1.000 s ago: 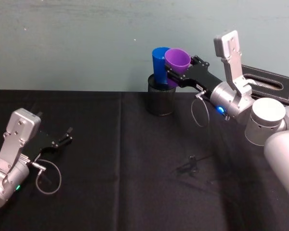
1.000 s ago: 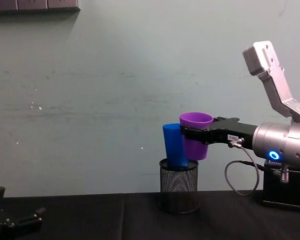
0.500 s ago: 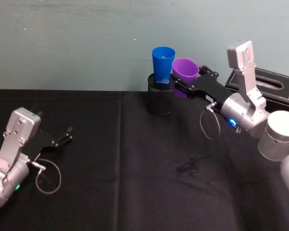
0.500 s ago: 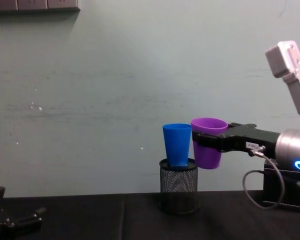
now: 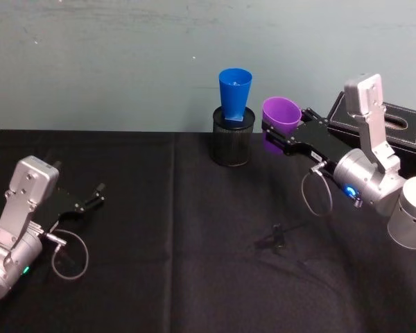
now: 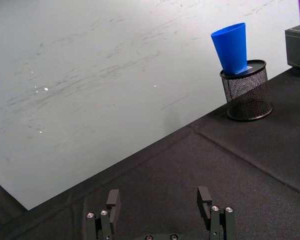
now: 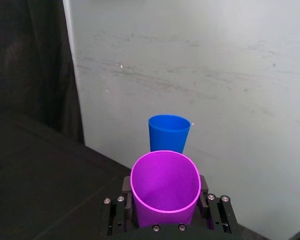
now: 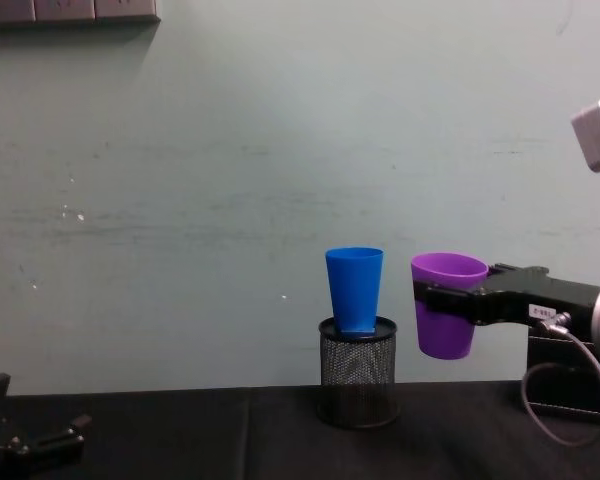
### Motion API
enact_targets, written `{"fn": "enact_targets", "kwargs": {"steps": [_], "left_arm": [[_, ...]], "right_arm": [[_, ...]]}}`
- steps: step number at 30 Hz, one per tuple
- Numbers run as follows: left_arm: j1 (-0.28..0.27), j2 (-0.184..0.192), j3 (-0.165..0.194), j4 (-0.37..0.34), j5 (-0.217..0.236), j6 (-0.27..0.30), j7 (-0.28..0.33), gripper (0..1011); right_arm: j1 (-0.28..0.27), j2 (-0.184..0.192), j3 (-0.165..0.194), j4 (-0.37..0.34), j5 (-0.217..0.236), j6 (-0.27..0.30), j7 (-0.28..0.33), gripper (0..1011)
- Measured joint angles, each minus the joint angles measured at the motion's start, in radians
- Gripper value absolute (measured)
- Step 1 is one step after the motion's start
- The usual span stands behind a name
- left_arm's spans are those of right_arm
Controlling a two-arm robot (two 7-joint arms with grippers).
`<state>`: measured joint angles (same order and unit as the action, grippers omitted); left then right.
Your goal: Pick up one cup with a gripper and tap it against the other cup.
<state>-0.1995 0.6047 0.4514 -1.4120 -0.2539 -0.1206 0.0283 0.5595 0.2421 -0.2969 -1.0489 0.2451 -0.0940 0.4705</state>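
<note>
The purple cup point(image 5: 279, 119) point(image 8: 446, 317) point(image 7: 165, 188) hangs upright in the air, with my right gripper point(image 5: 283, 133) point(image 8: 442, 300) point(image 7: 165, 207) shut on its sides. The blue cup point(image 5: 234, 94) point(image 8: 355, 288) point(image 7: 168, 133) point(image 6: 232, 48) stands upright on top of the black wire-mesh pen holder point(image 5: 231, 144) point(image 8: 356, 371) point(image 6: 247, 97). A clear gap separates the two cups, the purple one to the right of the blue one and a little lower. My left gripper point(image 5: 90, 199) point(image 6: 160, 202) rests open at the table's left with nothing between its fingers.
A black cloth covers the table point(image 5: 166, 236). A black box point(image 5: 395, 125) stands at the back right behind my right arm. A small dark object point(image 5: 274, 239) lies on the cloth right of centre. A pale wall runs close behind the pen holder.
My right gripper has drawn the purple cup away to the right and slightly down, from touching the blue cup to well apart. The blue cup stayed upright. The left arm stayed still.
</note>
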Motion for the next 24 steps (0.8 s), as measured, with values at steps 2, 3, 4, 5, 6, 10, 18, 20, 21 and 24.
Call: {"fn": "enact_targets", "kwargs": {"steps": [2, 3, 4, 5, 6, 10, 18, 20, 21, 24], "left_arm": [[0.000, 0.000, 0.000, 0.000, 0.000, 0.000, 0.000, 1011], [0.000, 0.000, 0.000, 0.000, 0.000, 0.000, 0.000, 1011], [0.000, 0.000, 0.000, 0.000, 0.000, 0.000, 0.000, 1011], [0.000, 0.000, 0.000, 0.000, 0.000, 0.000, 0.000, 1012], [0.000, 0.000, 0.000, 0.000, 0.000, 0.000, 0.000, 1011], [0.000, 0.000, 0.000, 0.000, 0.000, 0.000, 0.000, 1011], [0.000, 0.000, 0.000, 0.000, 0.000, 0.000, 0.000, 1011], [0.000, 0.000, 0.000, 0.000, 0.000, 0.000, 0.000, 1012], [0.000, 0.000, 0.000, 0.000, 0.000, 0.000, 0.000, 1011], [0.000, 0.000, 0.000, 0.000, 0.000, 0.000, 0.000, 1011]], "right_arm": [[-0.011, 0.007, -0.001, -0.012, 0.007, 0.004, -0.001, 735], [-0.011, 0.007, -0.001, -0.012, 0.007, 0.004, -0.001, 735], [-0.018, 0.012, -0.001, -0.020, 0.011, 0.007, -0.002, 734], [-0.022, 0.014, -0.001, -0.025, 0.013, 0.009, -0.002, 735], [-0.029, 0.020, -0.001, -0.035, 0.018, 0.014, -0.002, 734], [-0.053, 0.034, 0.000, -0.065, 0.032, 0.028, -0.003, 734], [-0.104, 0.062, 0.003, -0.129, 0.054, 0.052, -0.012, 734], [-0.117, 0.069, 0.005, -0.148, 0.062, 0.058, -0.013, 734], [-0.122, 0.071, 0.006, -0.153, 0.065, 0.059, -0.014, 735], [-0.138, 0.079, 0.008, -0.172, 0.074, 0.064, -0.016, 735]]}}
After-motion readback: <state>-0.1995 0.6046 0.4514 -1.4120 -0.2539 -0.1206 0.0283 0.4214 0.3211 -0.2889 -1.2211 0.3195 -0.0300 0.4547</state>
